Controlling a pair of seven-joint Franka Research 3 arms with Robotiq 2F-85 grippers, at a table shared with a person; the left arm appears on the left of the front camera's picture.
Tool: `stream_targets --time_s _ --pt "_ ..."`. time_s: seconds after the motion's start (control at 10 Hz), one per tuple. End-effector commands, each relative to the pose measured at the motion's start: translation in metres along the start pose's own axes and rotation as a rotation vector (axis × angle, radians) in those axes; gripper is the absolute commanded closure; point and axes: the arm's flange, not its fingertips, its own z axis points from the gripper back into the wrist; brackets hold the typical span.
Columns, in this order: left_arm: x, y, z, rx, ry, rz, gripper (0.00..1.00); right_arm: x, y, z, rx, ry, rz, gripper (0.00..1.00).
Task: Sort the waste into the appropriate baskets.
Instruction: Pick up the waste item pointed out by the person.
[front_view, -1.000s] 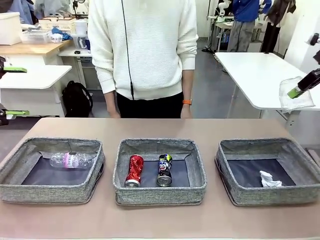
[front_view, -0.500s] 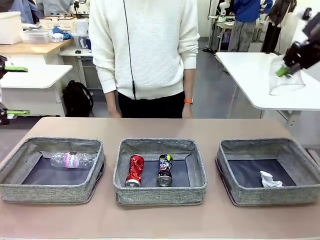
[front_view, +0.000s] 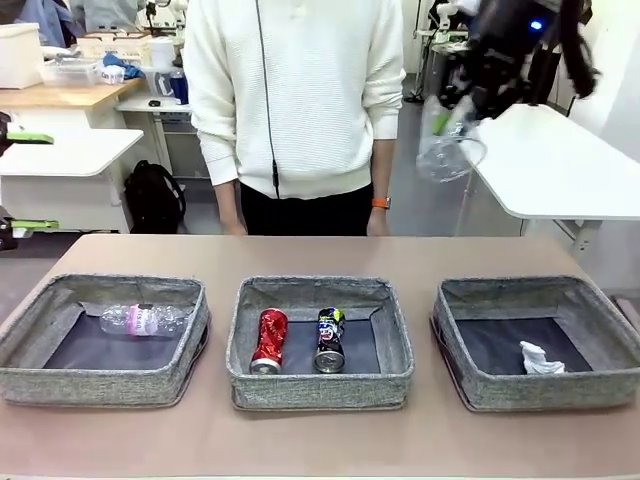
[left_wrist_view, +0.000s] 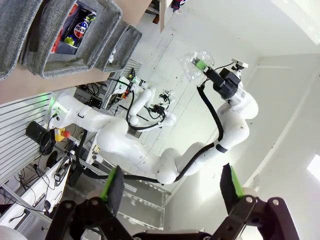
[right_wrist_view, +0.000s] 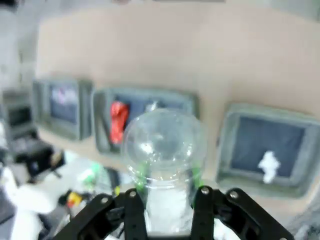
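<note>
Front view. Three grey woven baskets stand in a row across the lower half of the frame. The left basket (front_view: 100, 340) holds the clear plastic bottle (front_view: 143, 320), lying on its side. The middle basket (front_view: 318, 342) holds the red can (front_view: 269, 341) and the dark multicoloured can (front_view: 329, 340), side by side, both lying down. The right basket (front_view: 540, 342) holds the small white paper wad (front_view: 541, 358) toward its lower right. At upper right the right gripper (front_view: 447, 118) is motion-blurred; its fingers cannot be separated, but the clear plastic cup (front_view: 446, 148) hangs from it in the air, well above the table. A person (front_view: 295, 100) in a white sweater stands at top centre, cut off by the upper edge.

Left wrist view. The left gripper (left_wrist_view: 172, 184) rises from the bottom edge with its green pads wide apart and nothing between them. The picture is rolled: three baskets, two of them cut off, sit at upper left, with the dark can (left_wrist_view: 80, 28) visible inside one. The right arm with the cup (left_wrist_view: 194, 65) shows at upper centre.

Right wrist view. The frame is blurred. The right gripper (right_wrist_view: 166, 187) is clamped on the cup (right_wrist_view: 165, 145), its rounded clear body facing the camera. Behind it lie the three baskets, the red can (right_wrist_view: 117, 120) and the paper wad (right_wrist_view: 268, 165); the second can is largely hidden by the cup.
</note>
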Motion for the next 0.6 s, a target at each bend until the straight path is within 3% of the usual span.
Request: stream_targets --time_s 0.0,0.2,0.5 --pt "-0.002 0.000 0.000 -0.017 0.011 -0.018 0.00 0.021 0.055 0.007 -0.065 0.169 0.076 0.63" --pt "-0.002 0.000 0.000 -0.017 0.011 -0.018 0.00 0.029 0.110 0.004 -0.087 0.291 0.149 0.63" --pt "-0.002 0.000 0.000 -0.017 0.011 -0.018 0.00 0.033 0.169 0.014 -0.154 0.312 0.202 0.63"
